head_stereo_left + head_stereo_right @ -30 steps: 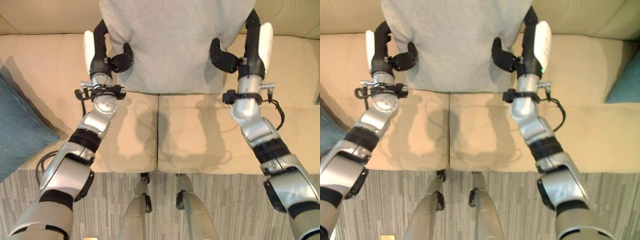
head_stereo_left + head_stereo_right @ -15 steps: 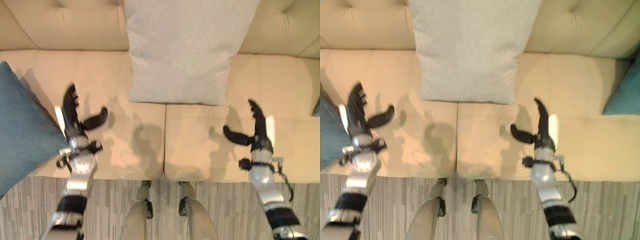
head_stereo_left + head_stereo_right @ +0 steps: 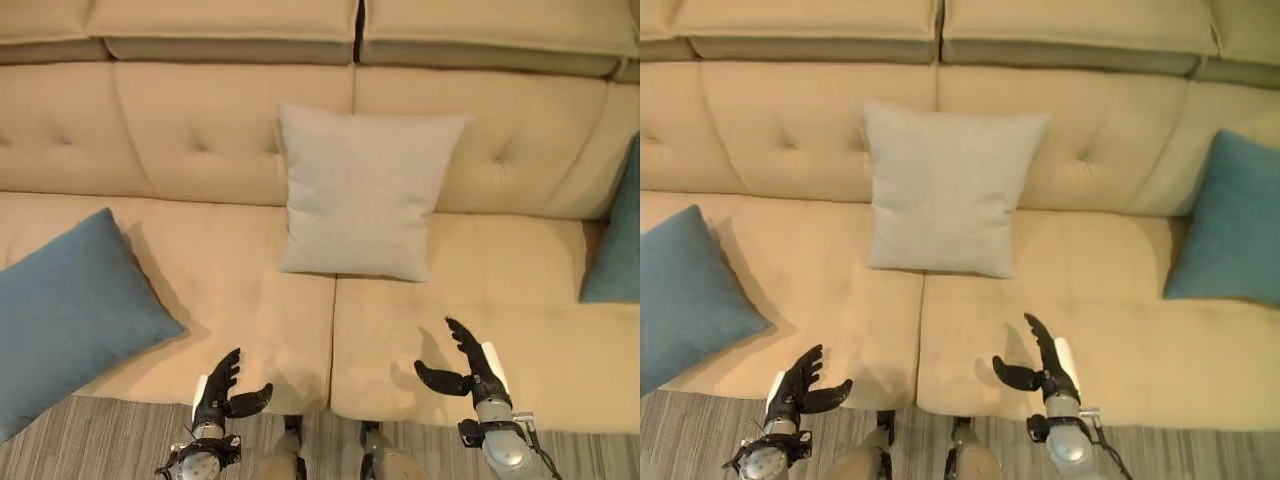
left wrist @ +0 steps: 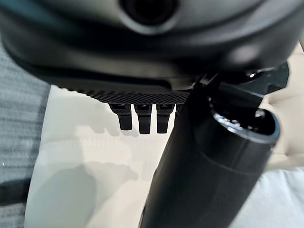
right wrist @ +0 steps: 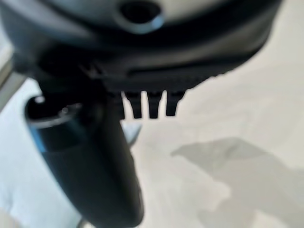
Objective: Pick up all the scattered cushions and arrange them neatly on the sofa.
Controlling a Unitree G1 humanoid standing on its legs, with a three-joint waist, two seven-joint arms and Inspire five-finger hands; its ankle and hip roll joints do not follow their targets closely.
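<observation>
The grey cushion [image 3: 366,192] stands upright against the backrest of the sofa [image 3: 180,150], centred over the seam between the two seat pads and well beyond the fingers of both hands. The left hand [image 3: 222,392] hangs at the front edge of the seat with its fingers [image 3: 226,368] spread apart and straight and the thumb out to the side, holding nothing. The right hand [image 3: 470,370] hangs over the neighbouring seat pad, fingers likewise apart and empty. A blue cushion [image 3: 70,315] lies flat and skewed on the seat, outboard of the left-hand fingers, with one corner overhanging the front edge of the seat above the striped carpet [image 3: 100,440]. A second blue cushion [image 3: 1230,220] leans against the backrest, outboard of and beyond the right-hand fingers. Judged from this layout, the grey cushion is placed and the flat blue cushion is the next item to straighten. For that step, keep both sets of fingers apart on approach, bring one hand to each opposite edge of the cushion, and close only once the thumbs are against the fabric. Lift it clear of the seat before turning it upright, since dragging is likely to rumple it. Set it against the backrest, beside the grey cushion, not touching it.
</observation>
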